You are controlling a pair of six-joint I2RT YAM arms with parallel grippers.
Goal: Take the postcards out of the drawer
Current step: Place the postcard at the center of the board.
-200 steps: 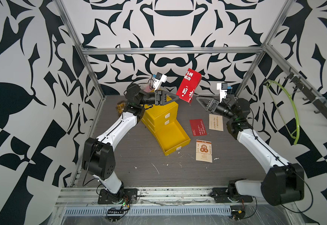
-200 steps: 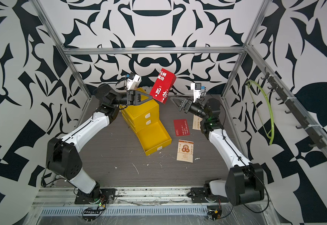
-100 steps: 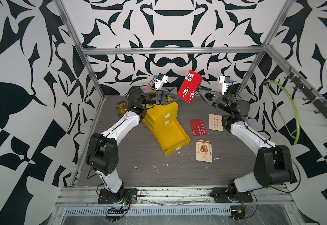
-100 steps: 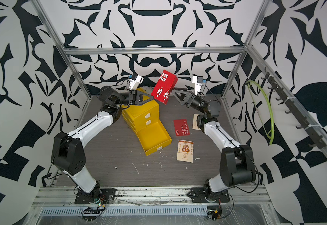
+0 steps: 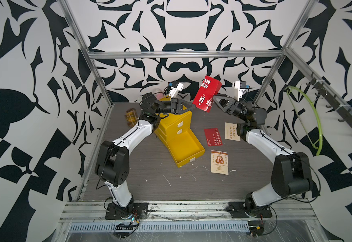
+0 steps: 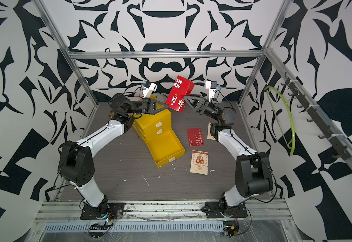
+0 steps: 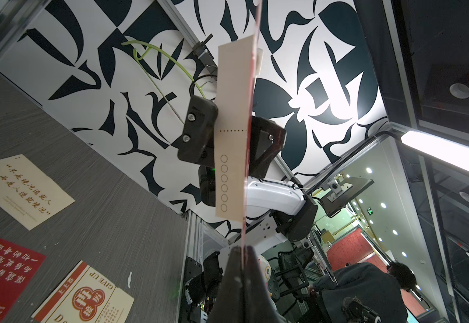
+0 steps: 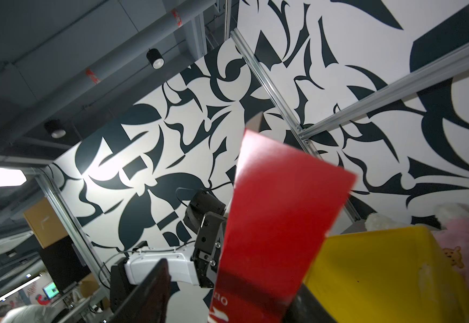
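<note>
"What does the left gripper [image 5: 193, 107] hold?"
"It pinches a red postcard [image 5: 207, 92] up in the air, far back."
"And the right gripper [image 5: 213, 99]?"
"Its jaws are spread, one each side of that card. Three more postcards [image 5: 212, 136] lie right of the drawer [image 5: 186, 146]."

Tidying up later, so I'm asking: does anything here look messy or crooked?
Yes: white scraps litter the table in front of the open drawer, and the yellow cabinet sits skewed to the table's edges. A red card hangs in mid-air in the left gripper, not on the table.
</note>
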